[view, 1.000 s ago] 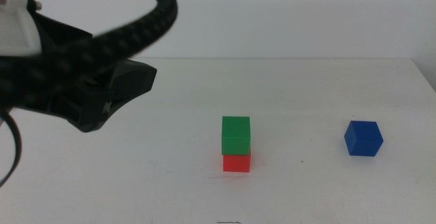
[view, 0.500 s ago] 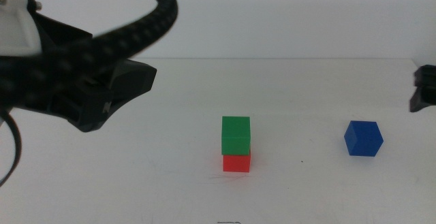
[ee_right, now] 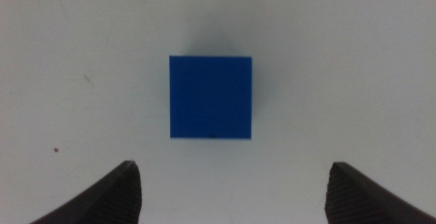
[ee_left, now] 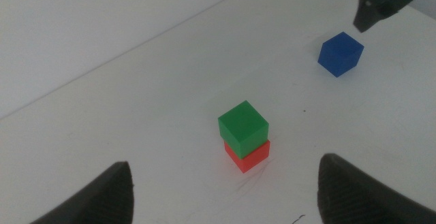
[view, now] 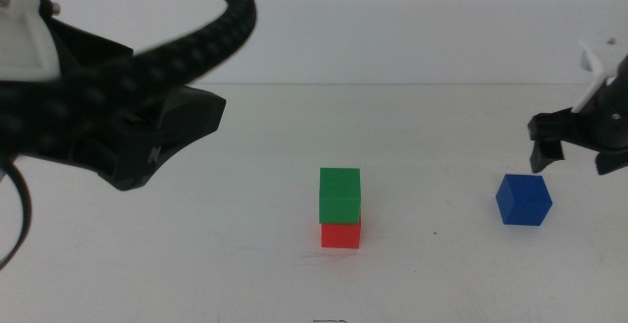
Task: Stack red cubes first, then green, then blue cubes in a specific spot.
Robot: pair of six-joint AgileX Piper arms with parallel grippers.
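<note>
Right gripper spread wide, empty, hovering over the blue cube near the table's right edge, not touching it. In the right wrist view the blue cube sits on the bare white surface, lined up with the gap between the two dark jaw tips, clear space on both sides. The cube lies a little skewed to the table edges, alone, well apart from the stack.

Green cube sits on the red cube around the middle of the table, toward the front edge; green squarely aligned on red, touching.

Left gripper raised over the left side of the table, jaws far apart, holding nothing, well apart from the stack. Its wrist view shows the stack and the blue cube beyond.
</note>
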